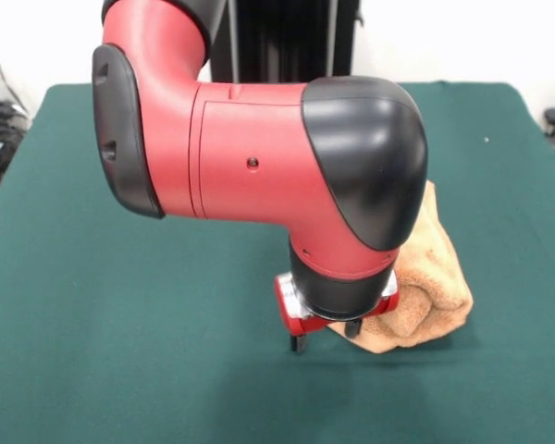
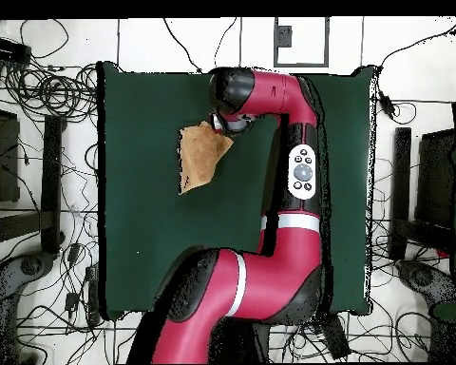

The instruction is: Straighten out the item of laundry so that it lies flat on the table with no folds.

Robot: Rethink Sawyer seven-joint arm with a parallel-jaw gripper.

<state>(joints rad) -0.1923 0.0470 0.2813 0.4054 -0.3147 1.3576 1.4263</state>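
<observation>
The tan towel (image 1: 424, 301) lies bunched and folded over itself on the green desk (image 1: 120, 351), in the front view to the right of the middle and toward the near side. The tool (image 1: 326, 337) stands at the towel's left edge, with two dark fingertips (image 1: 298, 343) apart; whether they pinch the cloth cannot be told. The red arm (image 1: 250, 157) bends above it.

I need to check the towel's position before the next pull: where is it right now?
In the front view the towel lies bunched right of centre on the green table, beside the gripper; overhead it sits at the arm's wrist end.
</observation>
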